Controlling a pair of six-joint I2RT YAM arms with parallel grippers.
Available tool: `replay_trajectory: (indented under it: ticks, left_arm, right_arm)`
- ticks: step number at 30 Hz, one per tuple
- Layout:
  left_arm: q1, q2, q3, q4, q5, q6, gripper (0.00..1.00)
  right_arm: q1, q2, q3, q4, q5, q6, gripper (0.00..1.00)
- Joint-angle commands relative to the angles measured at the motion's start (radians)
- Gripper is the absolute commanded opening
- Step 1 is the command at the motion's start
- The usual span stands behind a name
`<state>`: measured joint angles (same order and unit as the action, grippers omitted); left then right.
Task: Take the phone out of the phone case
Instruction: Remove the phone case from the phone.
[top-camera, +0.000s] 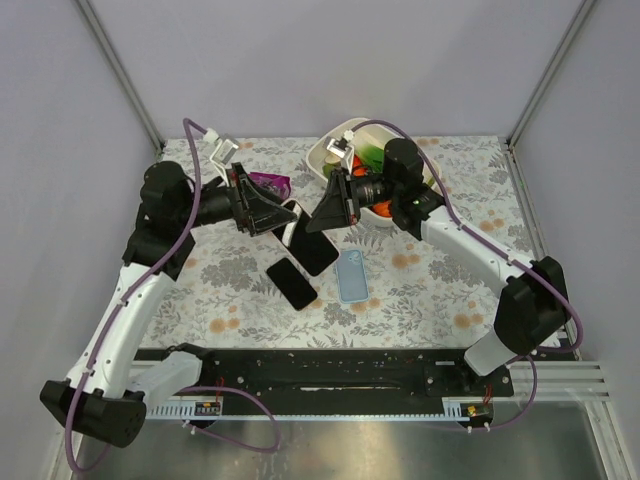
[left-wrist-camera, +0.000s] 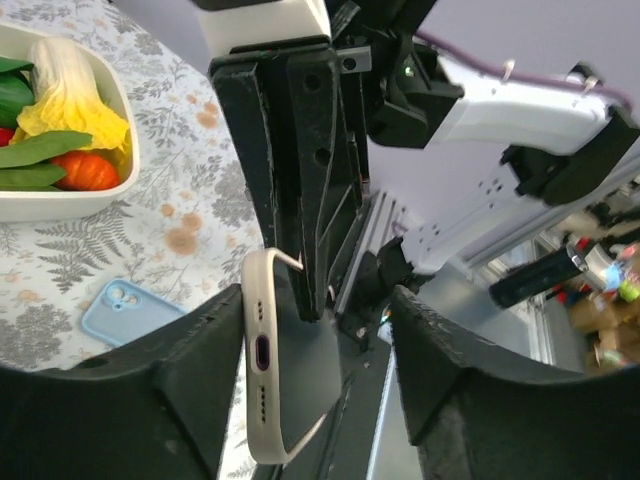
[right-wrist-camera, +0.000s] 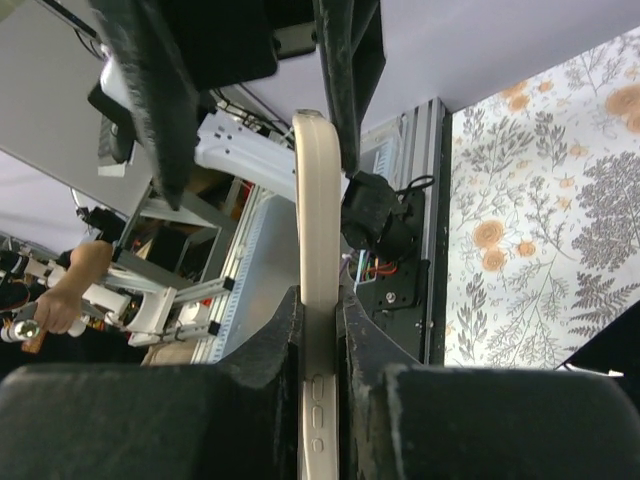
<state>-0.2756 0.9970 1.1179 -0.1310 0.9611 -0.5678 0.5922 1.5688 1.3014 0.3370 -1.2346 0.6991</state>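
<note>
Phone edgewise within right gripper

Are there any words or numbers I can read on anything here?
No words, brands or numbers can be read anywhere.
Phone: plain edge, nothing written on it.
Blue case: no writing shows.
Small boards at the table's near edge: any marks are too small to read.
</note>
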Motion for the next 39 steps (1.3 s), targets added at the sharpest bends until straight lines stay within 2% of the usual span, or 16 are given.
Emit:
replay_trajectory:
  ticks: [1, 5, 9, 13, 19, 25, 30, 32, 37, 38, 39]
  left_arm:
    - [-0.020, 0.063, 0.163, -0.224, 0.089, 0.257, 0.70]
    - [-0.036, 0.147, 0.307, -0.499, 0.117, 0.448, 0.73]
    - [-0.097, 0.190, 0.381, -0.718, 0.058, 0.649, 0.63]
    - [-0.157, 0.238, 0.424, -0.896, 0.025, 0.762, 0.60]
    - [-0.198, 0.272, 0.439, -0.979, -0.010, 0.835, 0.54]
    - [-0.224, 0.292, 0.442, -1.003, -0.015, 0.841, 0.37]
    - [-0.244, 0.304, 0.444, -1.003, -0.022, 0.841, 0.18]
    - [-0.255, 0.311, 0.435, -1.003, -0.025, 0.841, 0.00]
    - [-0.264, 0.307, 0.428, -0.989, -0.018, 0.839, 0.00]
    - [-0.263, 0.292, 0.427, -0.969, -0.028, 0.829, 0.00]
    - [-0.263, 0.279, 0.418, -0.943, -0.038, 0.810, 0.00]
  right_arm:
    - [0.024, -0.047, 0.055, -0.221, -0.045, -0.182, 0.00]
    - [0.040, -0.046, 0.107, -0.461, -0.051, -0.366, 0.00]
    - [0.058, -0.044, 0.168, -0.703, -0.031, -0.550, 0.00]
    - [0.075, -0.036, 0.213, -0.841, -0.013, -0.676, 0.00]
    - [0.100, -0.027, 0.274, -1.013, 0.032, -0.835, 0.00]
    - [0.106, -0.023, 0.286, -1.052, 0.052, -0.874, 0.00]
    - [0.110, -0.023, 0.285, -1.064, 0.063, -0.885, 0.00]
    - [0.110, -0.024, 0.288, -1.063, 0.064, -0.885, 0.00]
    - [0.110, -0.032, 0.294, -1.060, 0.095, -0.886, 0.00]
    - [0.109, -0.035, 0.297, -1.058, 0.106, -0.882, 0.07]
    - [0.110, -0.036, 0.297, -1.056, 0.118, -0.877, 0.20]
